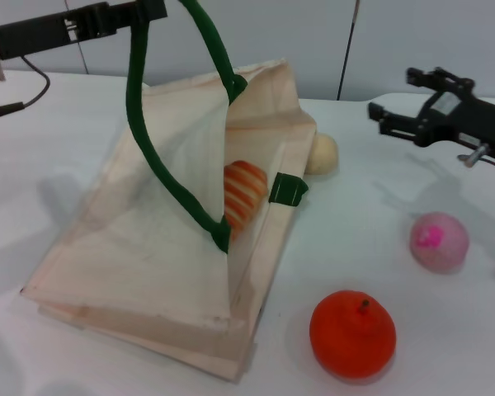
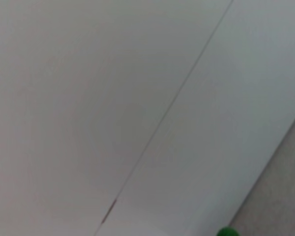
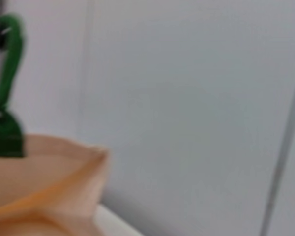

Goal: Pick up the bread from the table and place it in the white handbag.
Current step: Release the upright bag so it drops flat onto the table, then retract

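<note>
The white handbag (image 1: pixel 161 247) lies on the table (image 1: pixel 58 140) with its mouth pulled open. My left gripper (image 1: pixel 153 10) at the top left is shut on one dark green rope handle (image 1: pixel 136 99) and holds it up. The bread (image 1: pixel 243 194), striped orange and cream, lies inside the bag's open mouth. My right gripper (image 1: pixel 396 95) is open and empty, in the air to the right of the bag. The bag's rim (image 3: pixel 44 187) and a handle (image 3: pixel 7 73) show in the right wrist view. A bit of green handle (image 2: pixel 227 231) shows in the left wrist view.
A small round beige bun (image 1: pixel 322 154) sits against the bag's far right side. A pink ball (image 1: pixel 439 241) and an orange fruit (image 1: pixel 352 334) lie on the table to the right of the bag. A grey wall stands behind.
</note>
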Action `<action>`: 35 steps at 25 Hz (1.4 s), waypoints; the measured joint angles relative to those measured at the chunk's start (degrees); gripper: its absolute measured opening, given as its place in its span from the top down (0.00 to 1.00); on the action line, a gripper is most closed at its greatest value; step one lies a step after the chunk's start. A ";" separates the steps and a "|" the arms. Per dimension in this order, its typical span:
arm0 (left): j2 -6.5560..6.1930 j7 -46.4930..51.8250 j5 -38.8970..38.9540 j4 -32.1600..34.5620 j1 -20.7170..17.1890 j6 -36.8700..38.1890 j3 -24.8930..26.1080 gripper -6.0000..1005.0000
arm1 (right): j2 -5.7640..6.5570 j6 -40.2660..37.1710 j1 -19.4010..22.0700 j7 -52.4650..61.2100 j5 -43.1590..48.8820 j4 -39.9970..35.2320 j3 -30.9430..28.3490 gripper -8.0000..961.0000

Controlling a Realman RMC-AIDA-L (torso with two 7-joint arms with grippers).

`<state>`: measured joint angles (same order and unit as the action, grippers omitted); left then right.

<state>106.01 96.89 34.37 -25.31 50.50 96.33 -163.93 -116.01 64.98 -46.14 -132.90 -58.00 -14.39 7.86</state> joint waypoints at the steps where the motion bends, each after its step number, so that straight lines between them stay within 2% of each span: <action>1: 0.04 0.11 0.00 0.00 -0.11 -0.44 0.01 0.80 | 0.03 0.02 0.43 -0.04 0.00 -0.02 -1.32 0.08; 9: 0.63 0.37 -1.67 -0.10 -0.48 -4.35 -0.07 0.74 | 0.09 1.19 2.79 -2.20 0.00 0.12 -7.84 0.08; 15: 0.34 0.40 -8.10 -0.07 0.61 -4.70 -0.08 0.70 | 0.09 1.35 3.28 -2.36 0.00 0.23 -9.96 0.08; 18: 0.38 0.38 -10.34 0.00 1.25 -4.47 -0.08 0.47 | 0.09 1.37 3.46 -2.36 -0.01 0.20 -10.07 0.08; 23: 0.22 2.30 -15.41 0.09 2.71 -4.00 -0.12 0.23 | 0.09 1.38 3.67 -2.37 -1.84 0.26 -10.24 0.08; 26: 0.37 3.83 -18.92 -0.18 3.55 -5.28 -0.14 0.22 | 0.09 1.45 3.69 -2.41 -2.06 0.39 -10.20 0.08; 29: 0.84 3.00 -17.69 -0.41 3.52 -6.91 -0.04 0.22 | 0.09 1.47 3.92 -2.45 -2.53 0.41 -10.27 0.08; 35: 2.25 -5.85 -6.36 -0.68 1.95 -7.12 0.01 0.21 | -0.05 2.53 6.18 -4.75 -8.36 1.00 -10.32 0.08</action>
<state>108.26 91.04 28.01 -25.99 52.45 89.21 -163.92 -116.07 67.51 -39.95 -137.65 -66.36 -13.39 -2.46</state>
